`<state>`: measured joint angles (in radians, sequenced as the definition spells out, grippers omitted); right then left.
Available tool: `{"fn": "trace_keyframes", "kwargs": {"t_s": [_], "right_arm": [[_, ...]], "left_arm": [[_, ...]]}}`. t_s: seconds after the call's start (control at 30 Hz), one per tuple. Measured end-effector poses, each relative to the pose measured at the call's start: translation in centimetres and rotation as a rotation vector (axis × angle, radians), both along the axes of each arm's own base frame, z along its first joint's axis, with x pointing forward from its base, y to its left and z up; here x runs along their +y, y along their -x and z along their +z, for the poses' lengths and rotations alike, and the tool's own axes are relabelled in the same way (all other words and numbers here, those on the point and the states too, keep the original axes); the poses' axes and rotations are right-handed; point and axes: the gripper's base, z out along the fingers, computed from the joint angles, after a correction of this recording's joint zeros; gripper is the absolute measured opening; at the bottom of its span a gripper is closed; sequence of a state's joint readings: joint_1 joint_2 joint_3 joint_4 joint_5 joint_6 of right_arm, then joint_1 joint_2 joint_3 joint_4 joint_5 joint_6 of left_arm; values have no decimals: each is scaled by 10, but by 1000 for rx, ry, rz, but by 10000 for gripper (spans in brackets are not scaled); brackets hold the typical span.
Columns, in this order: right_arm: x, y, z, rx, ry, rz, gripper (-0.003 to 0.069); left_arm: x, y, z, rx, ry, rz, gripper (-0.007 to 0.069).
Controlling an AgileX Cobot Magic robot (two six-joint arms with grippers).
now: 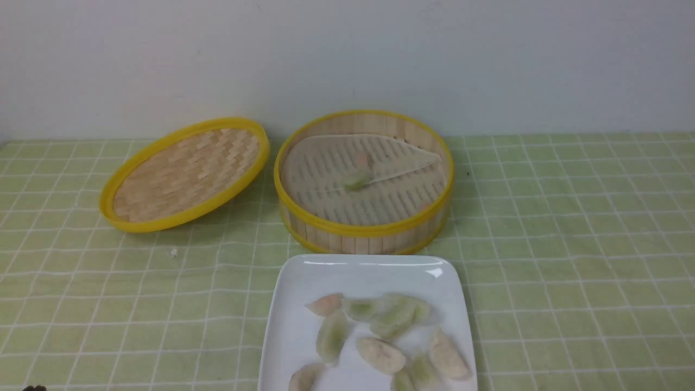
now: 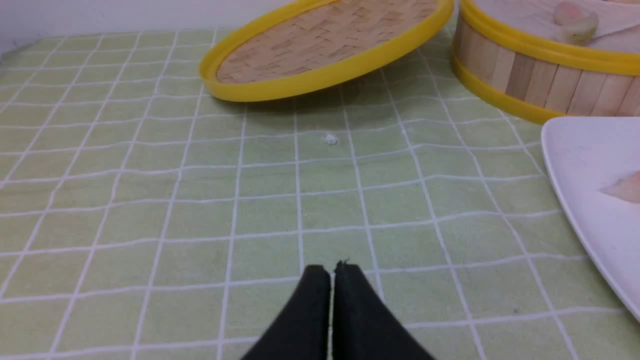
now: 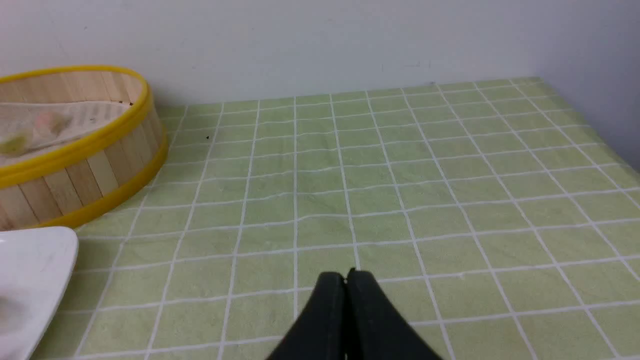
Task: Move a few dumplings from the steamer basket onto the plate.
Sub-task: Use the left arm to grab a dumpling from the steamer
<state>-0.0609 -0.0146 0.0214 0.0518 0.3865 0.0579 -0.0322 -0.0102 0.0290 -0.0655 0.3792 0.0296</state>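
– While most of the dumplings (image 1: 380, 336) lie in a loose cluster on the plate (image 1: 296, 293) at the lower centre of the front view, does the steamer basket (image 1: 364, 231) hold any?
– Yes. A green dumpling (image 1: 357, 180) sits on the pale liner (image 1: 326, 163) near the basket's middle, with a pinkish dumpling (image 1: 362, 160) just above it in the frame.
– Where do basket and plate stand?
– The basket is at centre frame, directly above the plate. Their edges are close, but I cannot tell whether they touch. The woven lid (image 1: 184, 174) lies left of the basket, tilted, its edge nearest the basket raised.
– And the claws?
– The left claw (image 2: 332, 272) is pinched together with nothing between its fingers, low over the green checked surface (image 2: 150, 200). Its wrist view takes in the lid, the basket and a corner of the plate. The right claw (image 3: 346, 277) is likewise pressed closed and empty over bare cloth. A small white crumb (image 1: 174, 252) lies on the surface below the lid.
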Motion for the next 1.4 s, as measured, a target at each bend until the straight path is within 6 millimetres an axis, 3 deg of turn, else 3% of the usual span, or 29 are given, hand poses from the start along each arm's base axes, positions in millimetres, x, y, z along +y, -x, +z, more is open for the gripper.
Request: {"fn": "trace_keyframes", "kwargs": {"t_s": [0.83,0.97,1.0,1.13,1.3,1.4], "right_arm": [[0,0,0,0,0,0,-10],[0,0,0,0,0,0,-10],[0,0,0,0,0,0,-10],[0,0,0,0,0,0,-10],[0,0,0,0,0,0,-10],[0,0,0,0,0,0,-10]], "left_arm": [[0,0,1,-9,-1,1,-6],[-2,-3,11,-113,156,22,-6],[-2,-4,18,-184,281,40,-6],[2,-4,32,-332,511,83,-6],[10,-2,48,-518,643,138,-6],[19,5,69,-708,713,171,-6]]}}
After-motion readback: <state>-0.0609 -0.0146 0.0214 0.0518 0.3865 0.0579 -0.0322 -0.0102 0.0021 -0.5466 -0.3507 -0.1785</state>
